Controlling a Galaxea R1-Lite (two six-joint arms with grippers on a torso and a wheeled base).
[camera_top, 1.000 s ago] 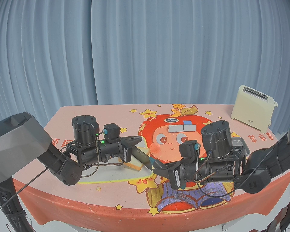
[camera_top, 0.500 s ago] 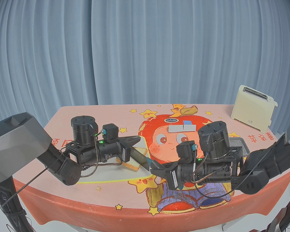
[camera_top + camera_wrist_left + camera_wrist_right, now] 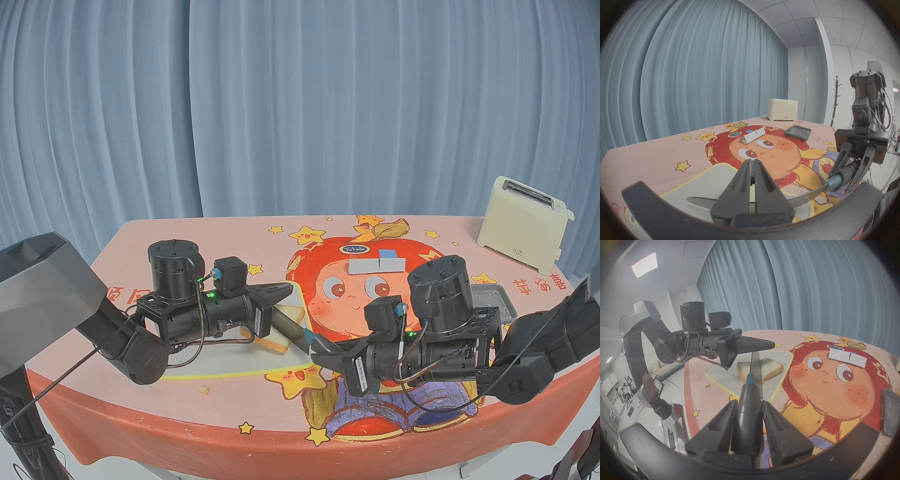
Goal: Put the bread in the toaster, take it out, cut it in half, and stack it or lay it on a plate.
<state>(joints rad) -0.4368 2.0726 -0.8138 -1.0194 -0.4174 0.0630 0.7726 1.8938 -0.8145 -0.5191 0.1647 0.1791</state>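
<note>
A: State of right claw [image 3: 749, 405]?
B: Clenched on knife [image 3: 755, 365] handle. Wrist view: blade across bread [image 3: 771, 366], on board [image 3: 723, 377] near table [image 3: 187, 237] front-left edge; half-hidden in head view.
A: And left claw [image 3: 770, 344]?
B: Pinched shut, just above bread.

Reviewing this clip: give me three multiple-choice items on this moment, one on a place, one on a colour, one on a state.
1. Where does the toaster stand?
A. at the table's far right corner
B. on the tray
C. at the near left edge

2. What colour is the toaster?
A. black
B. red
C. cream

3. What is the right gripper's state?
A. open and empty
B. shut on the knife
C. shut on a cup

Answers:
1 A, the head view shows it at the far right corner.
2 C, its casing is cream.
3 B, it clamps the knife's handle, with the blade across the bread on the cutting board.
</note>
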